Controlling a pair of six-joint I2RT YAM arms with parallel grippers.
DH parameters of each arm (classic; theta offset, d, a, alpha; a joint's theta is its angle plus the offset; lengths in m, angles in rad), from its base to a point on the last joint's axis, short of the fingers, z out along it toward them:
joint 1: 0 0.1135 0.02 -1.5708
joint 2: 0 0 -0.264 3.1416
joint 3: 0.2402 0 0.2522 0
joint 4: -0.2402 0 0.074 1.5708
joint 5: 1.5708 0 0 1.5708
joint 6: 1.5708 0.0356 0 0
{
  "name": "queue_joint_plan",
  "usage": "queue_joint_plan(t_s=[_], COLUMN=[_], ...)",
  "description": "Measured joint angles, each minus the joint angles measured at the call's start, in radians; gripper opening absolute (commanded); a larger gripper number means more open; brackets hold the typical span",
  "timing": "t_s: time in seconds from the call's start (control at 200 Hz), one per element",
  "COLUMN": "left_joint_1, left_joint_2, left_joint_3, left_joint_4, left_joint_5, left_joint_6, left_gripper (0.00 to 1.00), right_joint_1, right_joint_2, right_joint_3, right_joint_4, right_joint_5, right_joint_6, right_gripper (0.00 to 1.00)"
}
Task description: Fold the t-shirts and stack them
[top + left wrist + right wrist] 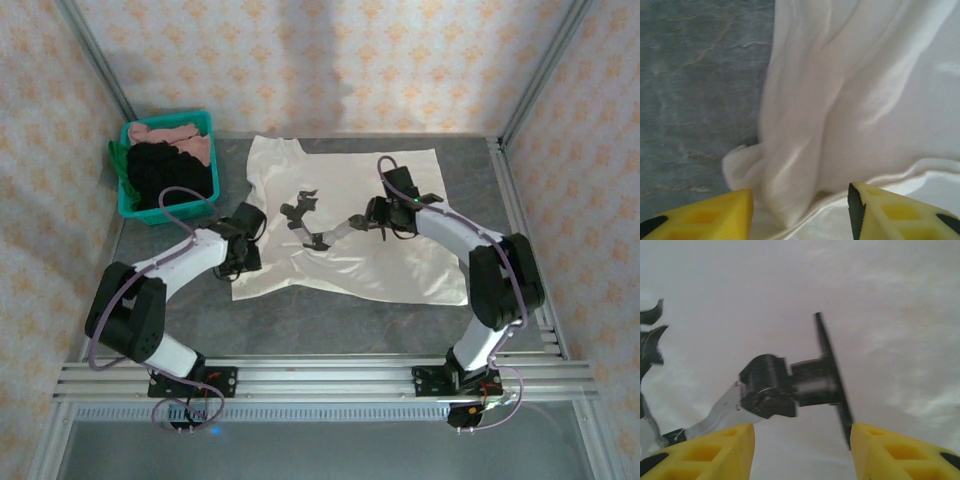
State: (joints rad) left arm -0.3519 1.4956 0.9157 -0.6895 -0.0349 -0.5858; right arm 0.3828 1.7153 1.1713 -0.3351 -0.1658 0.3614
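At 7 o'clock of the large cream-white cloth t-shirt (400,275), spread mid-bench, the left jaws stand apart astride a bunched edge fold and should, I judge, close low on it, while the right jaws hang apart and empty near its small black chest print (300,212), on a grey marbled bench (330,320) within patterned walls (350,60).

One cream shirt (335,272) lies on the one counter (330,320). One teal bin (200,120) holds three more: a pink shirt (175,135), a black shirt (170,172) and a green shirt (120,160).
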Motion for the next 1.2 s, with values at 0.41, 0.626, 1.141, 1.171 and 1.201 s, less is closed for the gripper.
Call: queue_joint_plan(t_s=[0.41, 0.626, 1.141, 1.171, 1.201], left_joint_1=[-0.050, -0.082, -0.090, -0.091, -0.090], left_joint_2=[-0.097, -0.101, -0.050, -0.035, -0.019], left_joint_3=[-0.076, -0.120, -0.083, -0.075, -0.067], left_joint_4=[-0.014, -0.025, -0.031, -0.030, -0.027], left_joint_5=[-0.046, -0.053, -0.132, -0.132, -0.131], left_joint_6=[-0.070, -0.099, -0.109, -0.102, -0.098], left_gripper=[0.49, 0.48, 0.40, 0.37, 0.34], right_joint_1=[0.004, 0.003, 0.003, 0.003, 0.003], right_joint_2=[0.080, 0.080, 0.069, 0.069, 0.069], right_joint_3=[0.011, 0.011, -0.010, -0.011, -0.014], right_joint_4=[0.023, 0.034, 0.058, 0.061, 0.063], right_joint_5=[-0.014, -0.018, -0.033, -0.034, -0.035], right_joint_6=[-0.012, -0.019, -0.019, -0.019, -0.019], right_gripper=[0.53, 0.53, 0.53, 0.53, 0.53])
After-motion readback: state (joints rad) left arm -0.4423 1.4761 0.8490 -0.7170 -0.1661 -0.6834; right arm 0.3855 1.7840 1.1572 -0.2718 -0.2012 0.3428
